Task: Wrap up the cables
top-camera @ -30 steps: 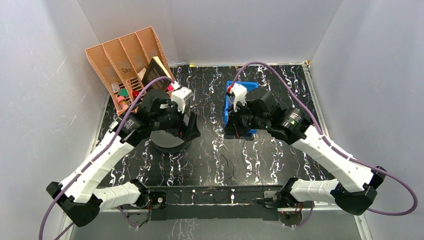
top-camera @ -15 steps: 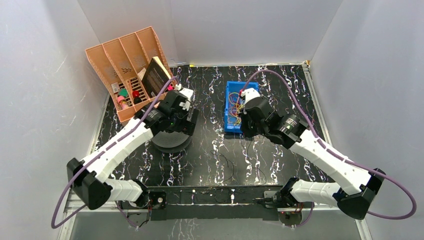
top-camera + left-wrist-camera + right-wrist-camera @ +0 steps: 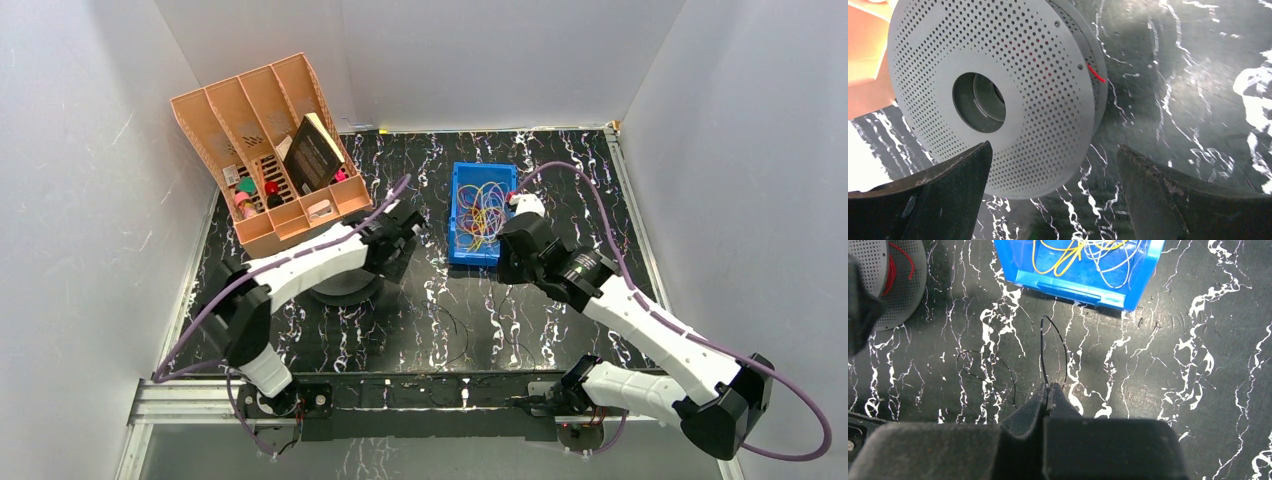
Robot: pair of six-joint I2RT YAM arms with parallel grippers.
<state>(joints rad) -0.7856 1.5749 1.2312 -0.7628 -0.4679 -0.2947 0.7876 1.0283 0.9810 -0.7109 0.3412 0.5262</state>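
Right wrist: right fingers [image 3: 1026,416] pinch thin black cable [image 3: 1041,352]; left fingers [image 3: 950,182] wide near perforated disc [image 3: 1038,90].

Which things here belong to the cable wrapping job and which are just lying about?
Job: coloured cables in the blue bin; black cable pinched in the right tool; perforated grey spool with red cable on it.
Lying about: orange organizer; book leaning in it.

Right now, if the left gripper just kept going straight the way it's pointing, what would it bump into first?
The left gripper would most likely meet the grey perforated reel lying ahead of its open jaws, though depth is unclear.
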